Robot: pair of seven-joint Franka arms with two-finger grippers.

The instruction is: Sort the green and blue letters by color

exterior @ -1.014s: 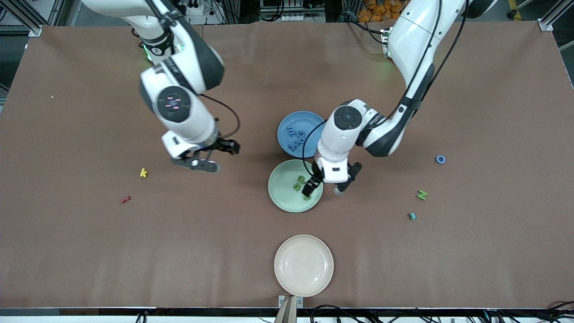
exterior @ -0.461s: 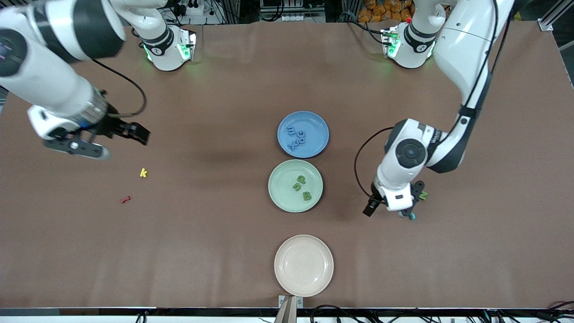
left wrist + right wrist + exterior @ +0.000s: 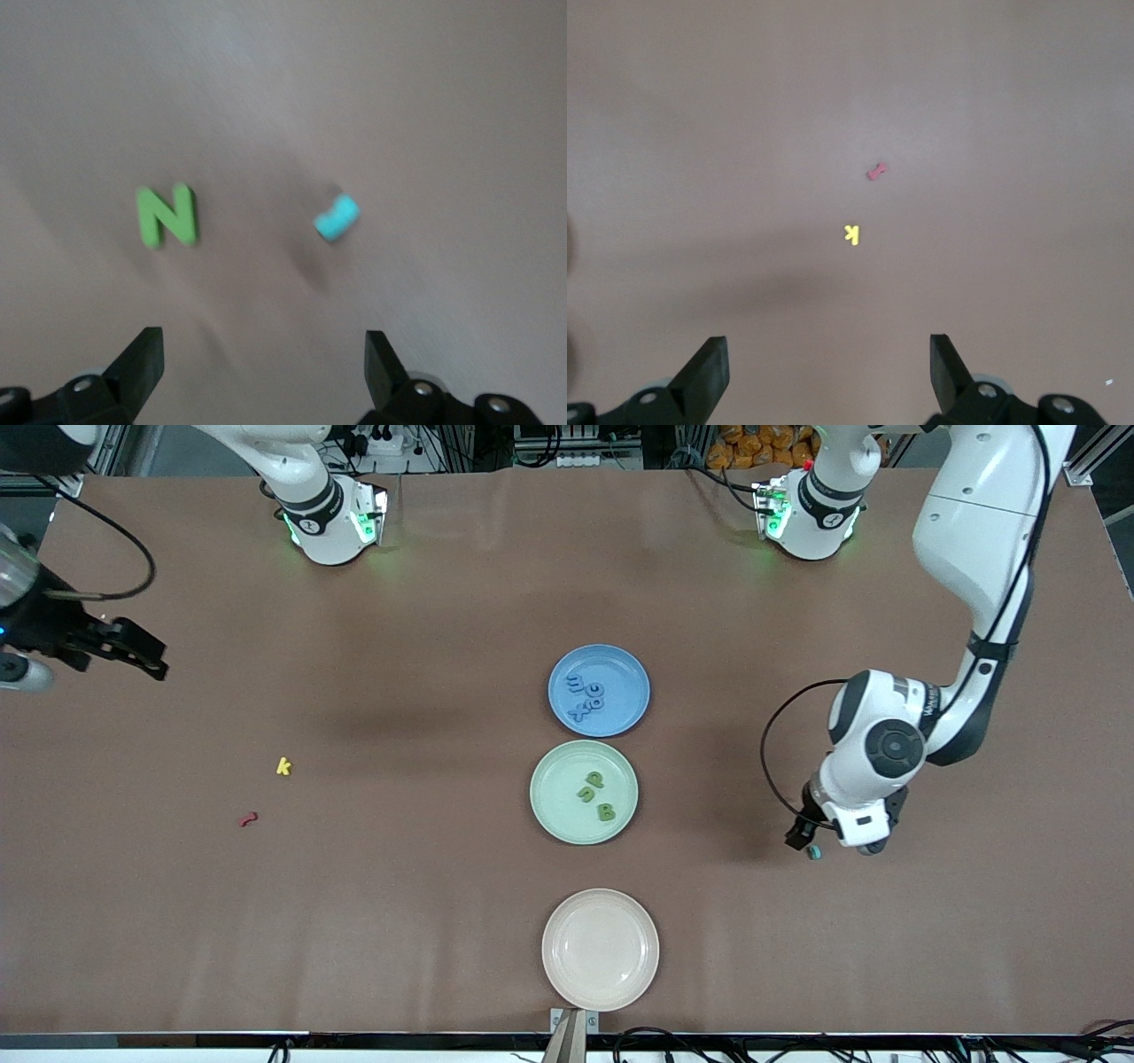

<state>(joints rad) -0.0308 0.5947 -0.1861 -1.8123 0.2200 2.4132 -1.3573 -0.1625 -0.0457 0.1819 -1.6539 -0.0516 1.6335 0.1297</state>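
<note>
Fingers of left gripper (image 3: 261, 354) and right gripper (image 3: 828, 359) spread, empty; green N (image 3: 166, 215) lies flat.

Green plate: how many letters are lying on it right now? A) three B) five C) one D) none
A: the front view shows three green letters on the green plate, clustered toward the left arm's end of it.
</note>
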